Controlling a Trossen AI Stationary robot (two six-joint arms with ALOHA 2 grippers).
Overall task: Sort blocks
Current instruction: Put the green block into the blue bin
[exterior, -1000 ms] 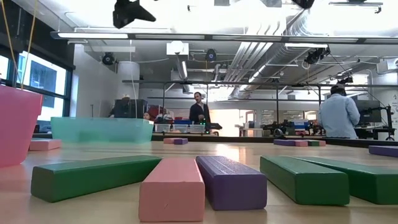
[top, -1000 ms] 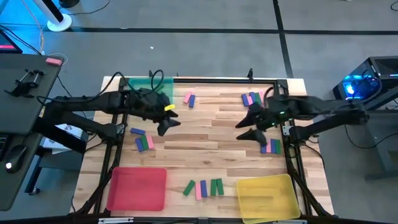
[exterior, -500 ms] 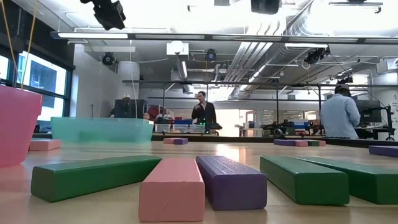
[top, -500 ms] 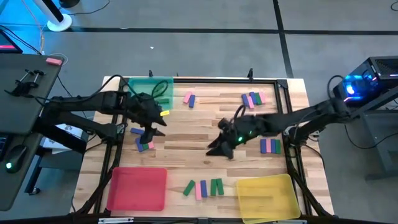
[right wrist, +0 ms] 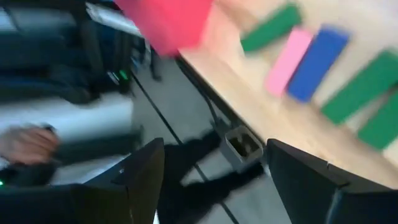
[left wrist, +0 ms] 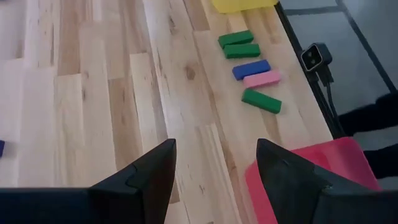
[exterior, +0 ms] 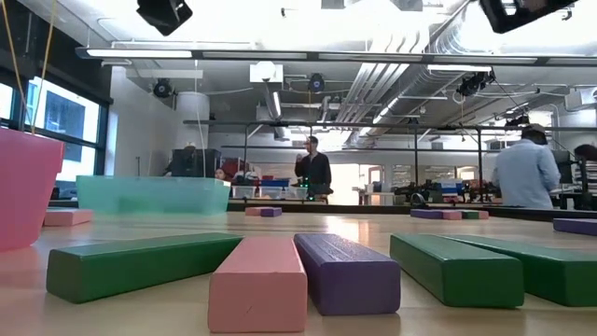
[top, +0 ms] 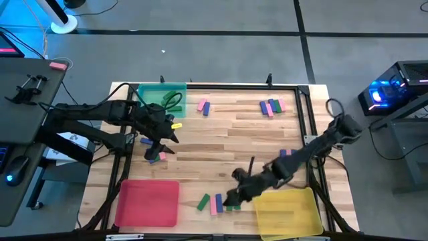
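While the right tool [top: 231, 198] hangs partly open and empty right over the blocks [top: 218, 202] beside the yellow tray [top: 289, 213], their long axes run away from the tabletop's front edge; the left tool [top: 158, 146], also open, hovers farther off.

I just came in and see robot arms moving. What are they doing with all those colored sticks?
Two robot arms are sorting small colored blocks. The right end effector is open, over the row of blocks between the red tray and yellow tray. The left end effector is open, over blocks below the green tray. Neither holds anything.
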